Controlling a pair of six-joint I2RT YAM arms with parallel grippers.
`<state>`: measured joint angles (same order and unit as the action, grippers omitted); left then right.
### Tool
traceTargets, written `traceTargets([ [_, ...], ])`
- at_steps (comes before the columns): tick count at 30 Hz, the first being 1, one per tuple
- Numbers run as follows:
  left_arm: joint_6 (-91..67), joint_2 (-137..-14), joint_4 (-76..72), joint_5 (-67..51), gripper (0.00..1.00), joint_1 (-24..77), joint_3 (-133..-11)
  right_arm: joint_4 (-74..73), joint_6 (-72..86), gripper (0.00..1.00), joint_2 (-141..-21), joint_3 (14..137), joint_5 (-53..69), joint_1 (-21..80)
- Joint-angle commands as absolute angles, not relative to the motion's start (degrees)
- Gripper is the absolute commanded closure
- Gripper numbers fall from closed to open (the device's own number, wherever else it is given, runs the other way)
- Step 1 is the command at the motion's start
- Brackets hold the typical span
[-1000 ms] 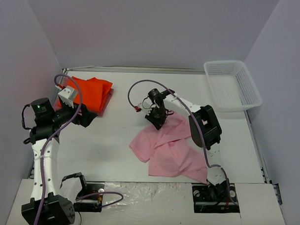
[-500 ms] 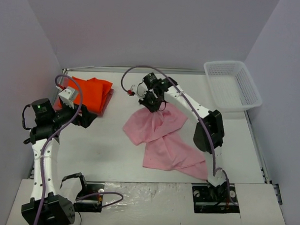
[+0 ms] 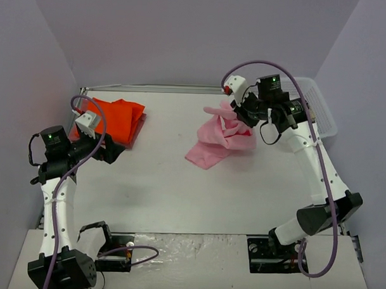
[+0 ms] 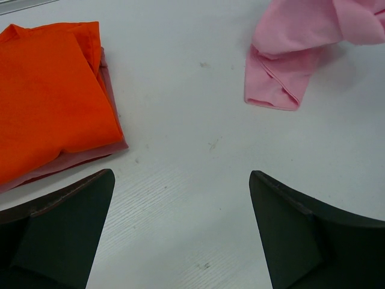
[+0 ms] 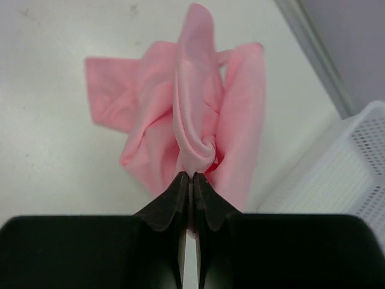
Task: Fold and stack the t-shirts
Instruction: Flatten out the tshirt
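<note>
My right gripper is shut on the light pink t-shirt and holds it raised and bunched above the table at the back right; its lower end still rests on the table. The bright orange t-shirt lies folded at the back left on top of the dull pinkish-red folded one. My left gripper is open and empty over bare table, just in front of and to the right of that stack.
A white mesh basket stands at the back right corner, close behind my right gripper. Grey walls close in the table on the left, back and right. The table is white.
My right arm has lifted the pink t-shirt off the table and swung it from the table's middle to the back right, near the basket. The left arm has not moved.
</note>
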<state>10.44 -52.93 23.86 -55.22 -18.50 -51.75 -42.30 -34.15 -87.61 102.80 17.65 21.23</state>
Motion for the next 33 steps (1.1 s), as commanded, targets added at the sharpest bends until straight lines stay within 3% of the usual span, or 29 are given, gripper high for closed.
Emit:
traceTargets([
  [1,11.25,-52.03,23.03,-56.51,0.06,-18.81,-53.79,-45.52,-35.94,0.93,-84.83,93.8,19.95,22.06],
  [2,11.25,-52.03,23.03,-56.69,0.06,-18.81,-53.7,-45.53,-36.12,0.82,-83.6,89.34,19.78,22.06],
  [3,11.16,-52.03,23.03,-56.86,0.06,-18.81,-53.7,-45.53,-36.47,0.6,-80.97,87.3,19.69,21.97],
  [5,10.81,-52.12,22.59,-57.3,0.06,-18.72,-53.61,-45.44,-37.26,0.46,-78.94,82.82,19.07,21.89],
  [6,10.55,-52.47,22.41,-57.48,0.06,-18.72,-53.7,-45.18,-37.35,0.33,-77.79,82.01,18.99,21.88],
  [11,10.72,-53.35,22.85,-57.31,0.06,-17.93,-54.14,-42.81,-35.69,0.33,-78.57,81.3,17.58,21.71],
  [23,11.07,-53.09,23.12,-57.83,0.06,-17.67,-53.7,-41.84,-34.01,0.31,-100.52,82.79,20.57,23.11],
  [29,11.34,-53.0,23.2,-57.48,0.06,-17.49,-53.53,-40.78,-34.37,0.31,-105.2,83.41,20.65,24.52],
  [31,11.42,-53.17,23.12,-57.57,0.06,-17.49,-53.44,-40.52,-34.28,0.37,-105.64,83.15,20.3,24.7],
  [33,11.25,-53.61,22.94,-57.57,0.06,-17.4,-53.35,-39.99,-34.28,0.75,-105.82,82.79,20.3,24.79],
])
